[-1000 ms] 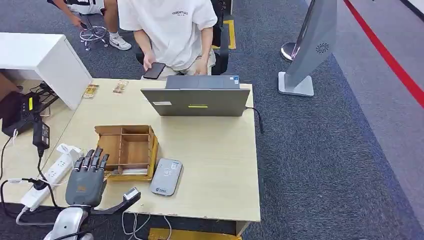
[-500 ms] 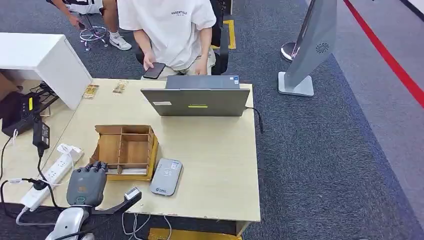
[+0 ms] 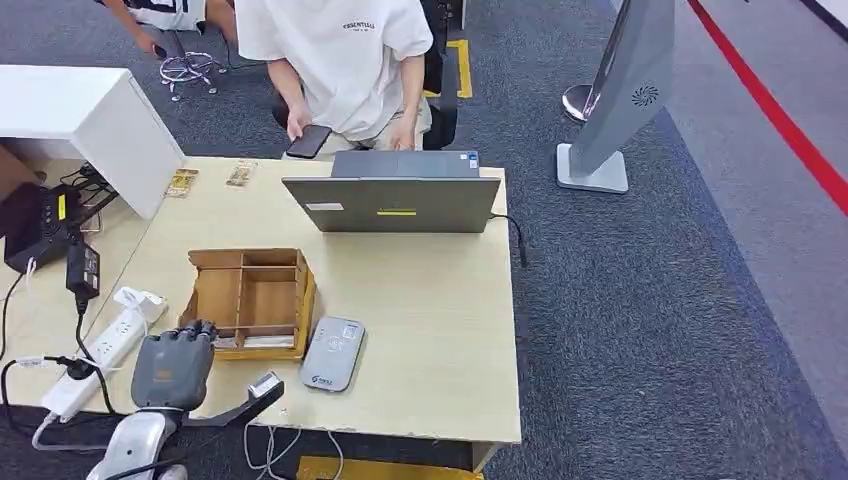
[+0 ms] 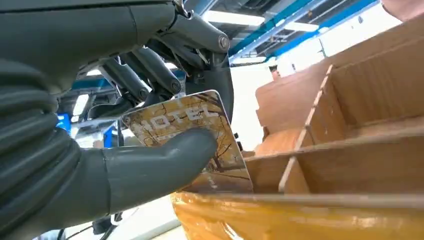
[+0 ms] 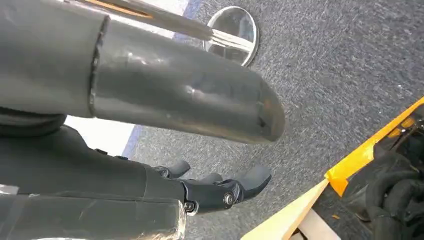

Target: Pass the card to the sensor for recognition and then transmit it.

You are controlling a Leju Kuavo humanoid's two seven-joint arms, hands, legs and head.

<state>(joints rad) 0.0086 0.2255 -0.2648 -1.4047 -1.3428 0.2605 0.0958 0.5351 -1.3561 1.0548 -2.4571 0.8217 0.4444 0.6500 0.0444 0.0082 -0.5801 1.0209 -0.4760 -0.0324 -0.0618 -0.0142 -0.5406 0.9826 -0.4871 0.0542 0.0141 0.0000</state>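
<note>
So the left hand [image 3: 175, 365] was sitting at the near-left corner of the pale wooden table [image 3: 430, 330], fingers curled down right against the near-left corner of the brown wooden divider box [image 3: 250, 300]. From the left wrist view you could see what it had: a glossy yellowish-brown plastic card printed with "HOTEL" [image 4: 192, 137], pinched between the thick grey thumb pressing its face and the darker fingers [image 4: 150, 70] folded behind it. The card stood roughly upright, its lower edge down at the box's yellow-taped front rim, just outside the compartments as far as I could tell.

The flat grey rounded card sensor [image 3: 332, 353] lay on the table just beside the box's near-right corner, close to the near edge and apart from the hand, with the box's corner between them.

The right hand [image 5: 215, 192] hung over dark grey carpet with its fingers loosely curled in and nothing in them.

Farther back, an open grey laptop [image 3: 395, 195] stood near the far edge, and a person in a white T-shirt [image 3: 340, 50] sat behind it holding a dark phone [image 3: 308, 141]. A white power strip [image 3: 100, 350] lay on the table's left side.
</note>
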